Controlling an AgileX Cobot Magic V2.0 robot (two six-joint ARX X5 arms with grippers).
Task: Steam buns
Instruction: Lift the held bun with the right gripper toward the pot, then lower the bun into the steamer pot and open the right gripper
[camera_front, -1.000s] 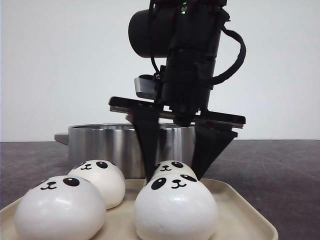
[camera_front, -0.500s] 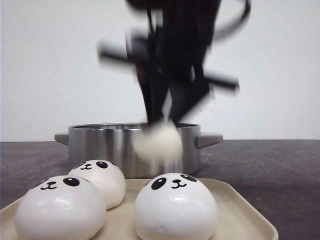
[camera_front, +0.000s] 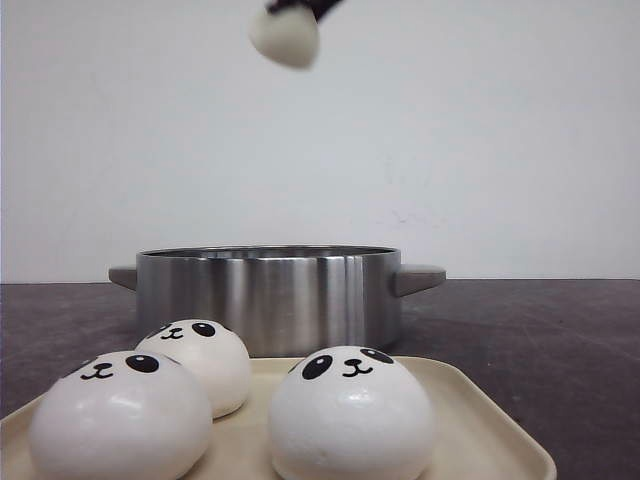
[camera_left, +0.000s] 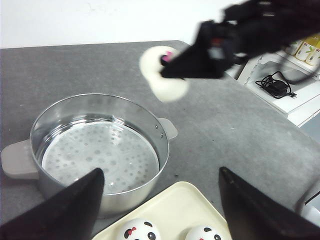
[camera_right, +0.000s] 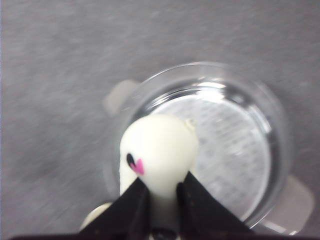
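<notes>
We held one bun (camera_right: 159, 150) pinched between the fingers of our right end effector (camera_right: 161, 197), high above the tabletop (camera_left: 250, 125); in the front view it sat at the very top edge (camera_front: 285, 35), well clear of everything below. The steel pot (camera_left: 95, 145) lay directly beneath it: from the right wrist view the perforated steamer plate (camera_right: 230, 150) filled the pot's floor just past the bun, so the pot was down and slightly ahead of the end effector. We judged that the coming move was a plain descent, with a small shift to centre the bun over the plate before letting go.

Our left end effector (camera_left: 160, 205) hung spread open and empty, over the near rim of the pot and the cream tray (camera_front: 480, 420). Three more buns waited on that tray, one at the left front (camera_front: 120, 420), one behind it (camera_front: 200, 360) and one at the right front (camera_front: 350, 415). The right arm was plainly the one placed for the drop.
</notes>
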